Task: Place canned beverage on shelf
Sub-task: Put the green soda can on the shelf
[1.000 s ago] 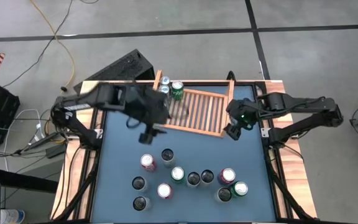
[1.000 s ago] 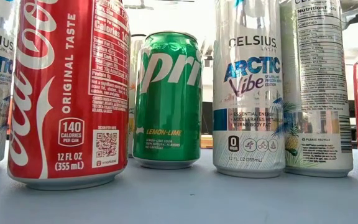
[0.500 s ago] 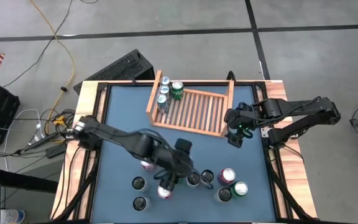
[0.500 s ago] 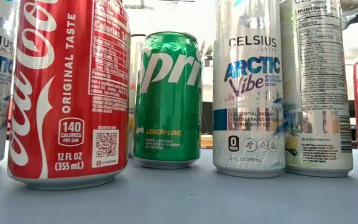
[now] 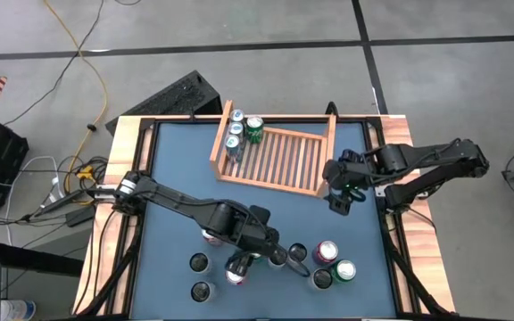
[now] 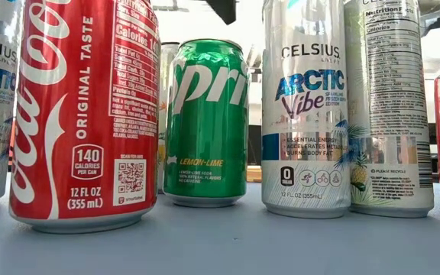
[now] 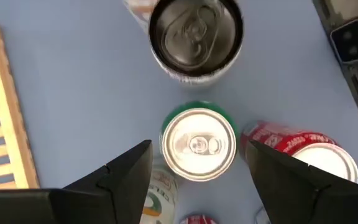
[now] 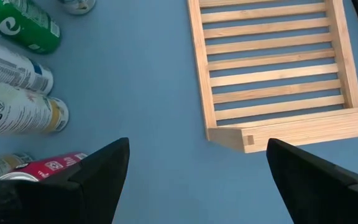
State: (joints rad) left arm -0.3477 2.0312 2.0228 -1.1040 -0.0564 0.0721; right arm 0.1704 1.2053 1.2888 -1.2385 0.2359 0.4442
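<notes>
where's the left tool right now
In the high view, the left tool hangs open over the can cluster at the table's near middle, its fingers either side of a green-rimmed can.

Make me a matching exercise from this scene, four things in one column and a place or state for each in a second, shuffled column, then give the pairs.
Things:
1. left gripper
2. right gripper
3. shelf
4. black wedge-shaped case

Places or states:
A. on the floor beyond the table
B. open above a green-rimmed can
C. open, beside the shelf's right end
D. already holds four cans at its left end

Pairs: 1-B, 2-C, 3-D, 4-A
</notes>
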